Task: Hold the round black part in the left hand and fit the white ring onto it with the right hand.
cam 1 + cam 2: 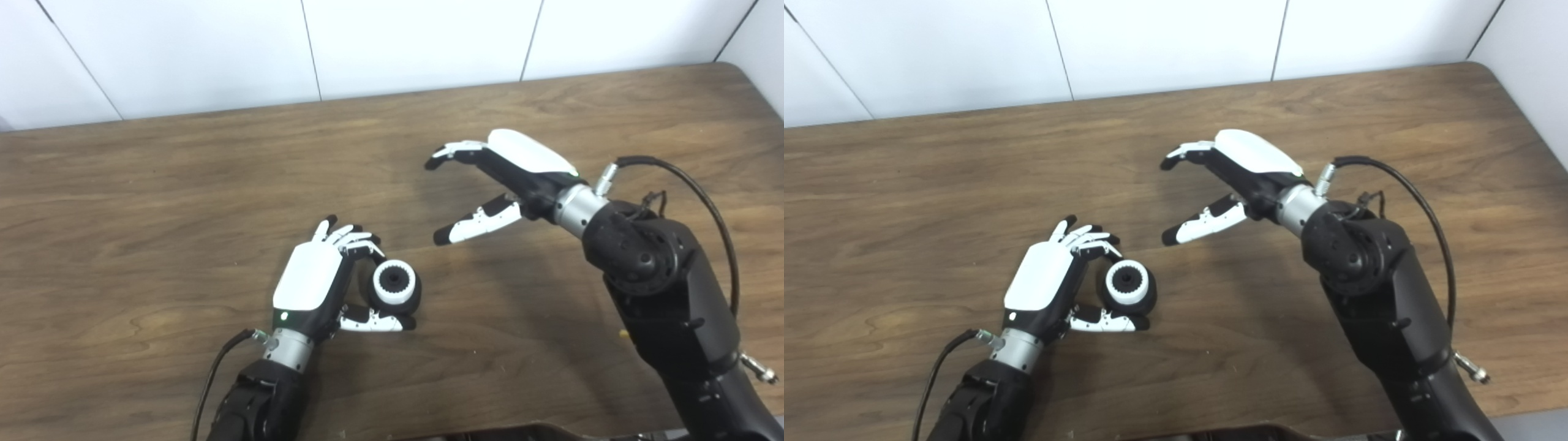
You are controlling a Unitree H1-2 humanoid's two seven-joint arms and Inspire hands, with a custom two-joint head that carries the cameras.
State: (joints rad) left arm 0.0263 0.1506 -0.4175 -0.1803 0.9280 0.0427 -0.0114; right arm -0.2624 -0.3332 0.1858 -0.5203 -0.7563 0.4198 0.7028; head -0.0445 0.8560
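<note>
The round black part (409,301) sits between the fingers and thumb of my left hand (318,275), low on the table and left of centre. The white ring (394,282) is seated on the face of the part, with a dark toothed hole in its middle. My left hand is shut on the black part. My right hand (496,177) hovers up and to the right of it, well apart, open with fingers and thumb spread and nothing between them.
The brown wooden table (184,184) fills the view, with a white panelled wall (392,43) behind its far edge. A black cable (704,196) loops off my right forearm. A dark edge (539,432) shows at the bottom of the picture.
</note>
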